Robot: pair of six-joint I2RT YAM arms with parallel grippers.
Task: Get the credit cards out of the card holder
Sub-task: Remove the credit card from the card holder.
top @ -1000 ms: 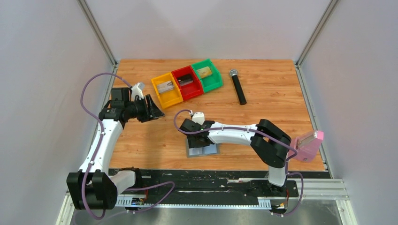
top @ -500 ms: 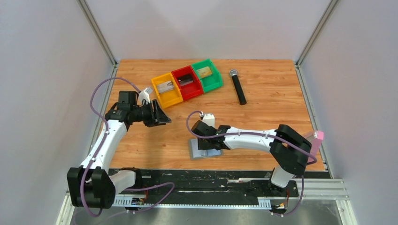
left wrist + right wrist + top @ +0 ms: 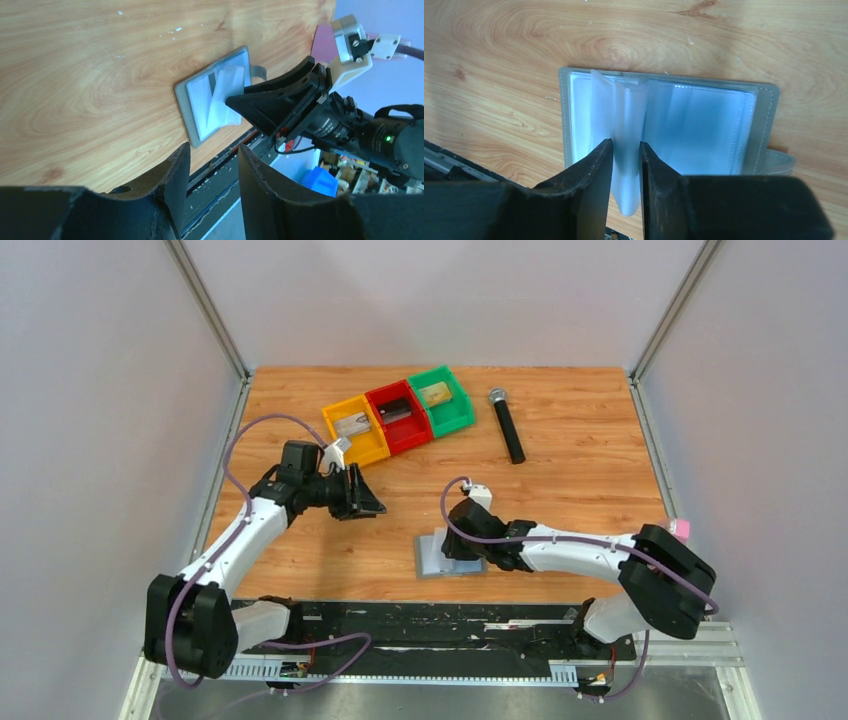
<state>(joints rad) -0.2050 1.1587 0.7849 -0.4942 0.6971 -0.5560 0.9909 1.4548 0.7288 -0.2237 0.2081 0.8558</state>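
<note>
The grey-blue card holder (image 3: 430, 560) lies open near the table's front edge, its clear sleeves fanned up (image 3: 704, 120). My right gripper (image 3: 625, 145) points down over it, shut on one upright clear sleeve (image 3: 626, 115) of the card holder; no card shows inside that sleeve. The same gripper (image 3: 462, 546) hides much of the holder from above. My left gripper (image 3: 372, 502) hangs open above bare wood to the left, nothing between its fingers (image 3: 212, 150), and looks toward the holder (image 3: 210, 100). Credit cards lie in the bins: a silver one (image 3: 352, 425) and a tan one (image 3: 435, 393).
Yellow (image 3: 368, 452), red (image 3: 414, 433) and green (image 3: 458, 412) bins stand in a row at the back. A black microphone (image 3: 507, 425) lies to their right. A pink object (image 3: 681, 528) peeks out at the right edge. The table's front rail (image 3: 450, 615) runs just in front of the holder.
The right arm slid right along the front edge, the card holder moving with it, and its jaws narrowed onto a sleeve. The left arm swung right toward the middle.
</note>
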